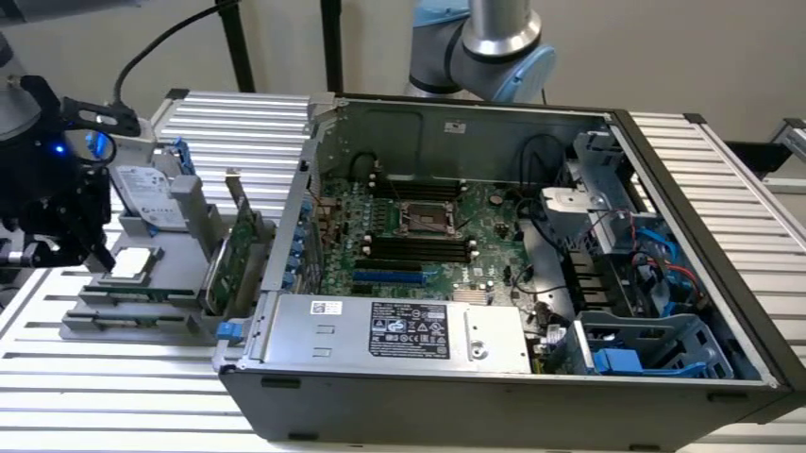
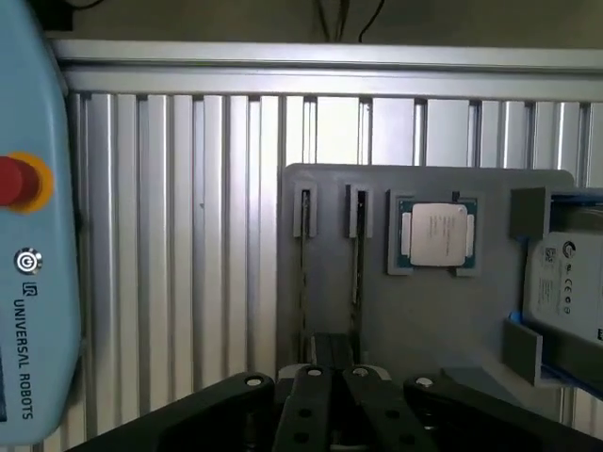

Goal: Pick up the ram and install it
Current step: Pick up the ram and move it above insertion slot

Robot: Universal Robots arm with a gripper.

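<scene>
We find the ram (image 2: 358,250) standing on edge in a narrow groove of the grey rack (image 2: 424,320). A second groove (image 2: 303,264) runs parallel just beside it and holds a similar thin strip. We see edges only and cannot make out chips. The claw (image 2: 334,360) hangs over one end of these two grooves, close to the ram. It is closed and not gripping anything. Just beside the grooves, the processor (image 2: 435,235) lies flat in its recess on the rack. The hard drive (image 2: 565,282) with blue rails stands beyond it.

In the exterior view the rack sits on the slatted table (image 1: 75,377) at nine o'clock of the open computer case (image 1: 504,406), just beside its wall. The green expansion card (image 1: 240,250) stands upright at the rack's three o'clock end, and the claw is over its nine o'clock end. Inside the case the motherboard (image 1: 377,217) lies flat, with its black memory slots (image 1: 416,247) near the centre. The power supply (image 1: 391,330) is at six o'clock. The arm's base (image 1: 497,42) rises at twelve o'clock, behind the case.
</scene>
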